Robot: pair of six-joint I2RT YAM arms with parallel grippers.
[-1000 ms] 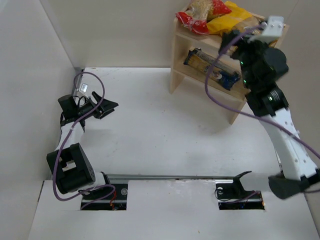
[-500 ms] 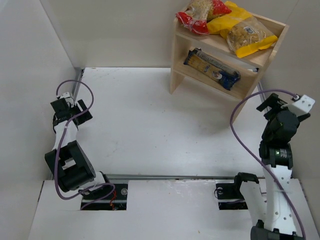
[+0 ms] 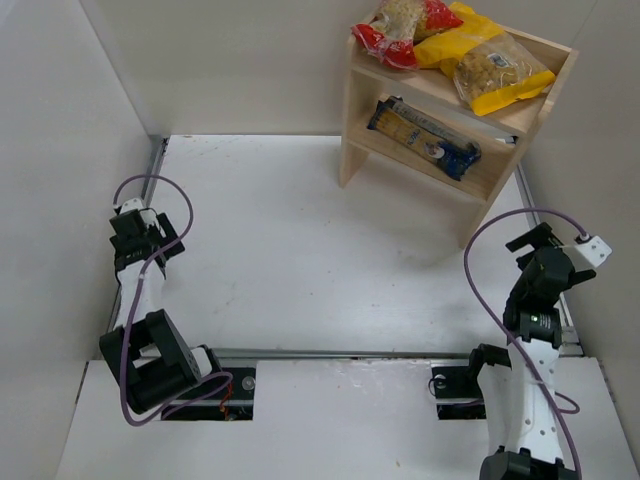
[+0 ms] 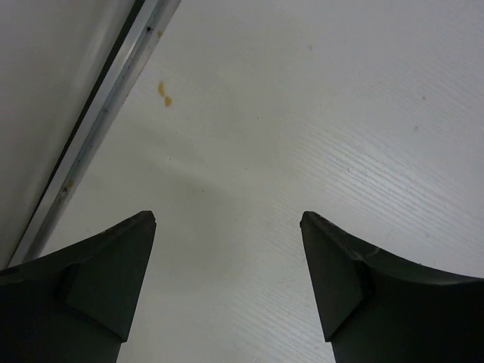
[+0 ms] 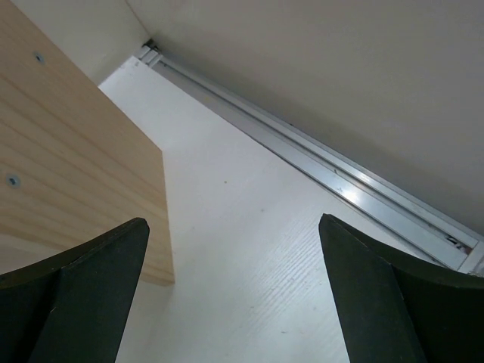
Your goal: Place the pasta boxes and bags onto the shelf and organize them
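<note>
The wooden shelf (image 3: 356, 100) stands at the far right of the table. On its top tier lie a red-edged clear bag (image 3: 398, 28) and a yellow bag (image 3: 492, 62) side by side. A blue pasta pack lies on the lower tier. My left gripper (image 3: 160, 240) is pulled back to the table's left edge, open and empty (image 4: 227, 219). My right gripper (image 3: 530, 238) hangs low at the right edge, in front of the shelf, open and empty (image 5: 234, 223); the shelf's side panel (image 5: 68, 144) shows to its left.
Aluminium rails run along the table's left edge (image 4: 98, 121) and right edge (image 5: 333, 174). White walls enclose the table on three sides. Two small yellow crumbs (image 4: 163, 94) lie near the left rail.
My right arm has drawn back from the shelf's top tier and sunk low at the right edge. The left arm folded back toward the left wall and its jaws have widened.
</note>
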